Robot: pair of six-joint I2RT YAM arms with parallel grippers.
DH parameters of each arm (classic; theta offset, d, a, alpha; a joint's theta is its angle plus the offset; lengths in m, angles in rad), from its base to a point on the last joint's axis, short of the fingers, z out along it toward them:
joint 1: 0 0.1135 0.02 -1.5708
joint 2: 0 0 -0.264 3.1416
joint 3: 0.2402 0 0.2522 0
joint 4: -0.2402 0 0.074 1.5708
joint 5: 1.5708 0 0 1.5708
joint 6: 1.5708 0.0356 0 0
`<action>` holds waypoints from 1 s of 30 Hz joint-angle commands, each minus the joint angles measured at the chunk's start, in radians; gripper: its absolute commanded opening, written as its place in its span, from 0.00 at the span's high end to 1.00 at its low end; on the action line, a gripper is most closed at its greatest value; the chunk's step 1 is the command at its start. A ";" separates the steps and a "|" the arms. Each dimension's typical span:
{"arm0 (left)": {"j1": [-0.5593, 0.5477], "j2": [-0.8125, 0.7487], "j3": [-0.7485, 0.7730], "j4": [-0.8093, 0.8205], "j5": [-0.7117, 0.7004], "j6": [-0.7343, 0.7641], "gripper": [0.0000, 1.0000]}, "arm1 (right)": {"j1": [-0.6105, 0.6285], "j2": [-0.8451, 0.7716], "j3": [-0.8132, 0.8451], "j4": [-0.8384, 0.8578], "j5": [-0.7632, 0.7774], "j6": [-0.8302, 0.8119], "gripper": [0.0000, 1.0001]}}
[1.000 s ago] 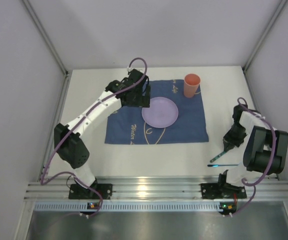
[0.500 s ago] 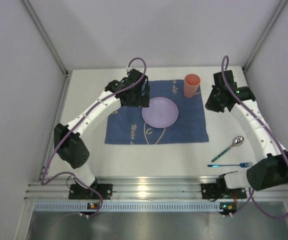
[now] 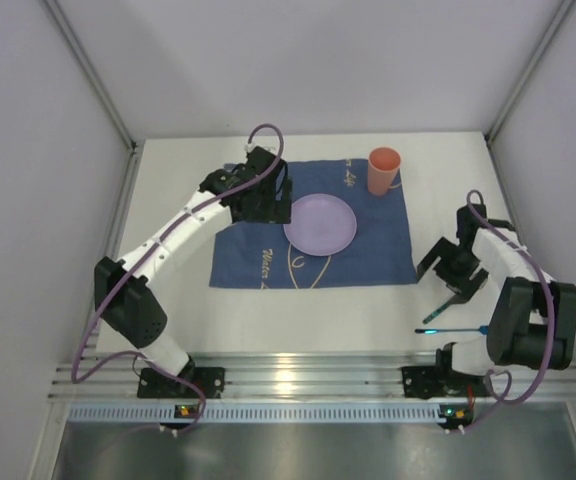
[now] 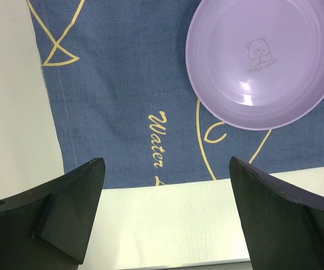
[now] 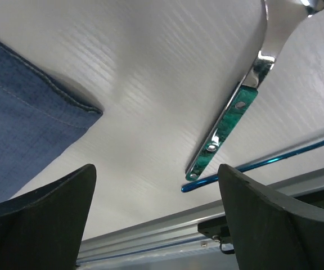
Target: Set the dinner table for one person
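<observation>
The large white rectangular dinner table fills the floor of the scene, with a ribbed aluminium rail along its near edge. A dark-blue rectangular cloth with yellow line drawings lies flat towards the far middle of the table.

The left gripper hangs above the left part of the cloth, its jaws spread wide and holding nothing. The right gripper hangs low over the bare table to the right of the cloth. Its two dark fingers are also wide apart with nothing between them.

A round lilac plastic plate with a small bear mark sits on the cloth, about at its centre. An upright salmon-orange plastic cup stands at the cloth's far right corner.

A metal spoon with a green handle lies on the table below the right gripper. A thin piece of cutlery with a blue handle lies just beside it on the near side, close to the rail.
</observation>
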 commanded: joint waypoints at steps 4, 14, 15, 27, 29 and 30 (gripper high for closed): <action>0.002 -0.096 -0.068 0.049 -0.009 -0.007 0.03 | -0.012 0.103 -0.074 0.120 -0.022 0.042 0.19; 0.041 -0.162 -0.137 0.063 -0.020 0.005 0.02 | -0.059 0.069 -0.100 0.120 0.056 0.080 0.31; 0.044 -0.165 -0.138 0.061 -0.019 0.008 0.02 | -0.068 0.065 -0.098 0.118 0.058 0.079 0.32; 0.061 -0.127 -0.118 0.084 0.014 0.023 0.02 | -0.087 0.082 -0.175 0.264 0.182 0.062 0.82; 0.061 -0.121 -0.112 0.086 0.018 0.026 0.02 | -0.085 0.082 -0.151 0.261 0.211 0.043 0.96; 0.062 -0.118 -0.112 0.084 0.020 0.031 0.02 | -0.085 0.072 -0.132 0.243 0.220 0.036 1.00</action>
